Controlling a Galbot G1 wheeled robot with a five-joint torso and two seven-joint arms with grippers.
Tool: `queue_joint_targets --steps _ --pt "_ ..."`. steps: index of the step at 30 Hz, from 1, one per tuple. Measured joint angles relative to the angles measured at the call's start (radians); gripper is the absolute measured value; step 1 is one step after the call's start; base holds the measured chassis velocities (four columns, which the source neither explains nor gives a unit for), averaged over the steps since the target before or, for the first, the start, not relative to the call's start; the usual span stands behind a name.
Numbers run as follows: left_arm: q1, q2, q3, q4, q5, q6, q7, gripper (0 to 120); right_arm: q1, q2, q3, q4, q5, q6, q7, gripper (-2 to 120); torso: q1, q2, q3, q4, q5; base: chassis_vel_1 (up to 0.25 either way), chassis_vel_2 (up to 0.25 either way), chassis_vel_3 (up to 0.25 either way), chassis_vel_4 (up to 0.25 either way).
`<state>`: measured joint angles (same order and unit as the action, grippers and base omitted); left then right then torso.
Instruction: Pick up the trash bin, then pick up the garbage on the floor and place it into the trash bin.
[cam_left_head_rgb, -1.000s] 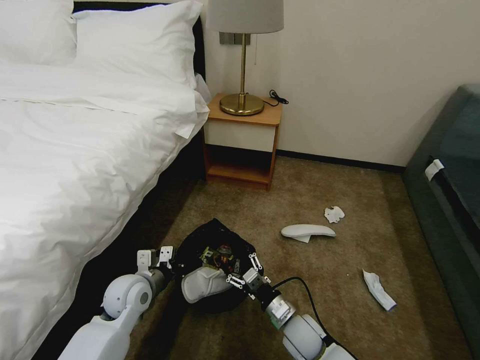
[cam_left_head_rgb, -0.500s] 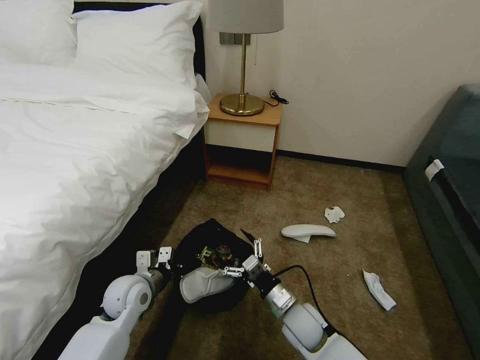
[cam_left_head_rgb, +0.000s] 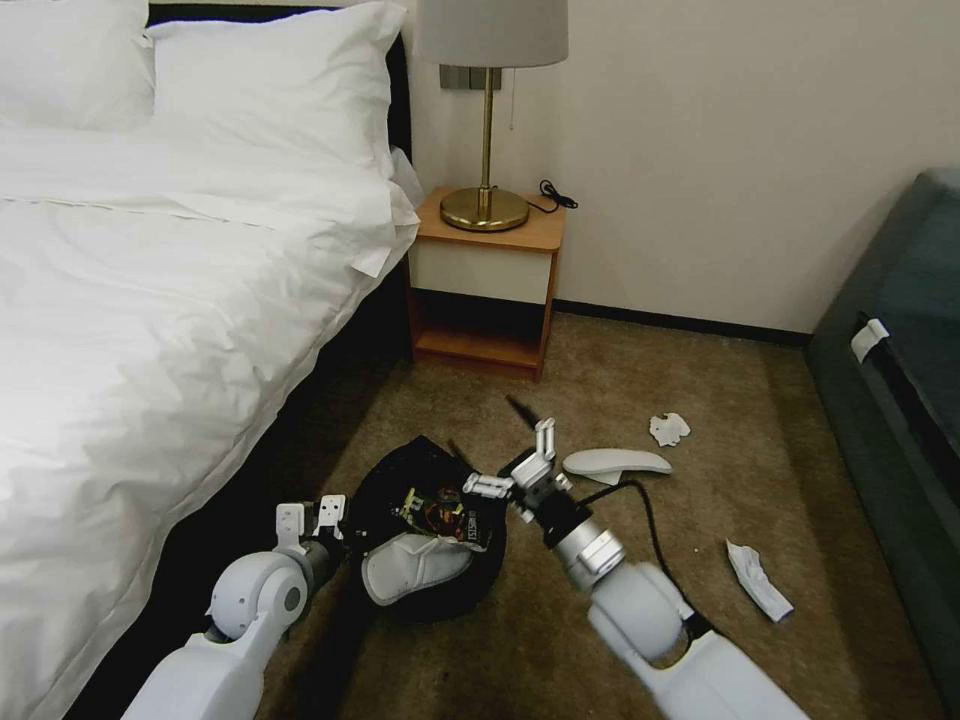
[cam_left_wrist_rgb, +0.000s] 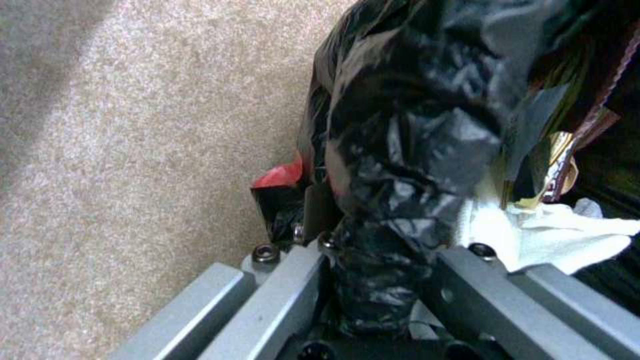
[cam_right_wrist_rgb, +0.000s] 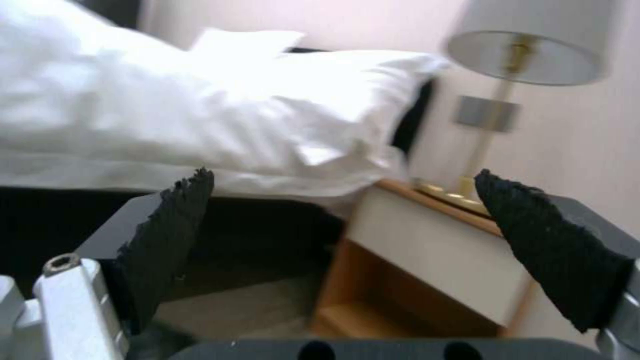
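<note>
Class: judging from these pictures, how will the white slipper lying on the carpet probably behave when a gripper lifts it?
The slipper looks thin and flat, so it is probably light and may flex or droop. Lying low on the carpet, it won't roll, but its edge may be awkward to grip.

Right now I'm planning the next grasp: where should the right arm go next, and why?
Probably toward the second slipper on the carpet. The right gripper is open and empty above the trash bin, one slipper already lies in its mouth, and the left gripper clamps the bag's rim.

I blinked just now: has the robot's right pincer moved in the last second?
Yes. The right pincer rose off the black-lined trash bin, open, toward the wooden nightstand.
</note>
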<state>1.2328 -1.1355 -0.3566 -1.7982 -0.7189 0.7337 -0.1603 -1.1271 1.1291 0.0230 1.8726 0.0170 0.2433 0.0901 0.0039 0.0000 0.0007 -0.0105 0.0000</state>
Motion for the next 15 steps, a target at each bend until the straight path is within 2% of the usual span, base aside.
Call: queue_joint_targets --steps 2,5,15 --pt "0.014 -0.012 -0.012 -0.021 -0.001 0.002 -0.019 0 -0.004 0.025 0.036 -0.002 0.016 -0.023 0.077 100 0.0 0.0 0.0 0.0 -0.0003 0.0 0.0 0.0 0.0" --pt "0.026 -0.023 -0.024 -0.045 -0.005 0.002 -0.036 0 -0.01 0.045 0.062 -0.011 0.025 -0.038 0.117 100 0.0 0.0 0.0 0.0003 -0.0002 0.0 0.0 0.0 0.0" --pt "0.047 -0.076 -0.056 -0.093 -0.026 0.002 -0.106 0 -0.044 0.114 0.13 -0.081 0.054 -0.042 0.193 100 0.0 0.0 0.0 0.0002 0.0 0.0 0.0 0.0 0.0"
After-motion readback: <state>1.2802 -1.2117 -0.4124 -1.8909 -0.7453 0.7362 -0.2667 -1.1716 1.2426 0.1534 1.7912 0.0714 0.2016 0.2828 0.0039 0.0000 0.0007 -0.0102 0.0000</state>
